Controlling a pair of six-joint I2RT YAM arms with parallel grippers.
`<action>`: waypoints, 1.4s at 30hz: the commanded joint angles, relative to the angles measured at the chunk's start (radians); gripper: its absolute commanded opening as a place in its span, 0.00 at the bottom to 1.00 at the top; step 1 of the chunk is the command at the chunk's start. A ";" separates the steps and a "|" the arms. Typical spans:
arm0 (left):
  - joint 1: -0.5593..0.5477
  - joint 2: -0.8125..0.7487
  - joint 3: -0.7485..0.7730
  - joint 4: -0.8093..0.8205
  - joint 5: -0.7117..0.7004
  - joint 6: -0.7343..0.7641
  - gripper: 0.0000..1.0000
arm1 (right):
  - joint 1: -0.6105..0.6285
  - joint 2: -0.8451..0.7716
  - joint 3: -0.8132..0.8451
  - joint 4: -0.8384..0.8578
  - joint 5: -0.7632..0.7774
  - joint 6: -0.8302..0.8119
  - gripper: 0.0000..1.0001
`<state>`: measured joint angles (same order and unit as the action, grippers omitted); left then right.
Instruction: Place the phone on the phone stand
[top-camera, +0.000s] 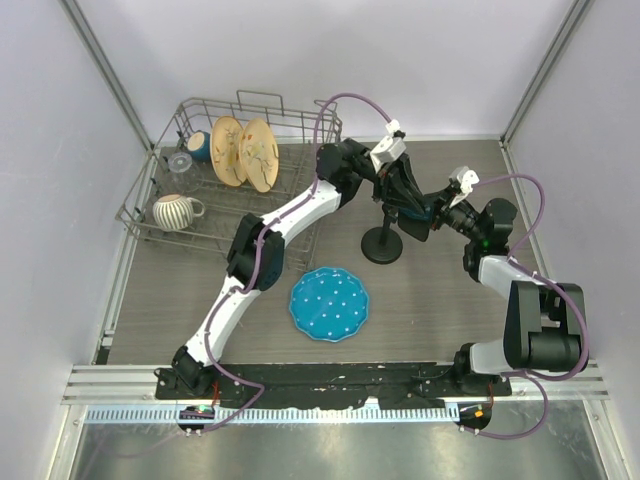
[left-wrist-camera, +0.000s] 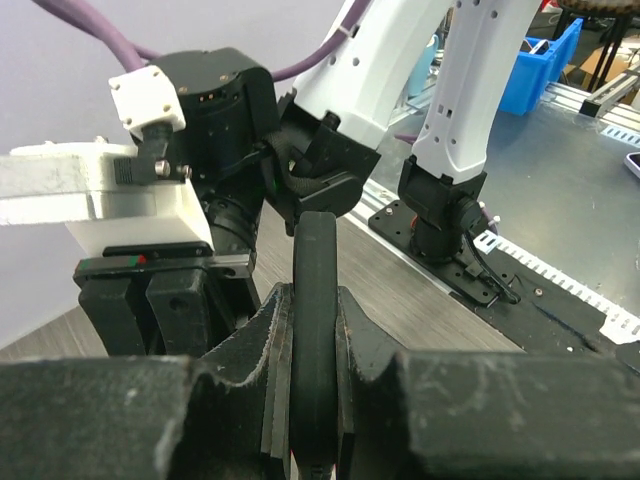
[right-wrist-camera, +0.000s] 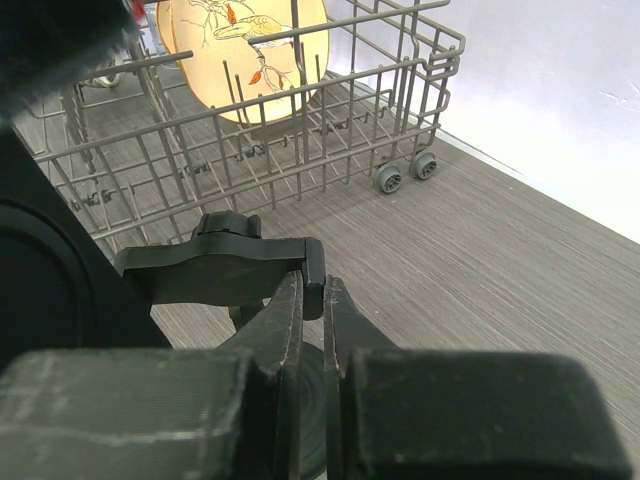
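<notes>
Left hand (left-wrist-camera: 313, 300) is clamped on the phone (left-wrist-camera: 315, 250), which stands on edge between the fingers (left-wrist-camera: 275, 330), its thin side toward the wrist camera and its long axis running out from the palm. Straight ahead of it, close by, the right hand (right-wrist-camera: 312, 300) is nearly shut, its tips pinching the end of the bracket (right-wrist-camera: 215, 272) atop the phone stand (top-camera: 382, 247), seemingly to steady it. From above, both hands meet over the stand's stem, so the phone hangs just beside the bracket; whether they touch I cannot tell. Seating it looks like a short lowering by the left arm. Beyond lie the dish rack (right-wrist-camera: 400, 120) and bare surface (right-wrist-camera: 500, 260).
</notes>
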<state>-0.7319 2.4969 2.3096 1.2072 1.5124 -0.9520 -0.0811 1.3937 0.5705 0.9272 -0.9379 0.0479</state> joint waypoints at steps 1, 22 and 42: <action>-0.018 -0.010 0.065 -0.093 -0.029 0.093 0.00 | 0.003 0.002 0.026 0.036 -0.041 0.038 0.01; 0.074 -0.033 0.009 -0.199 -0.134 0.157 0.00 | 0.012 -0.031 -0.056 0.177 0.109 0.091 0.01; 0.040 -0.382 -0.576 -0.606 -0.900 0.844 0.00 | 0.339 -0.429 -0.248 -0.128 1.244 -0.086 0.01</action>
<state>-0.6971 2.1651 1.7844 0.6270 1.1484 -0.4503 0.1890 1.0622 0.3420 0.8501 -0.1551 -0.0078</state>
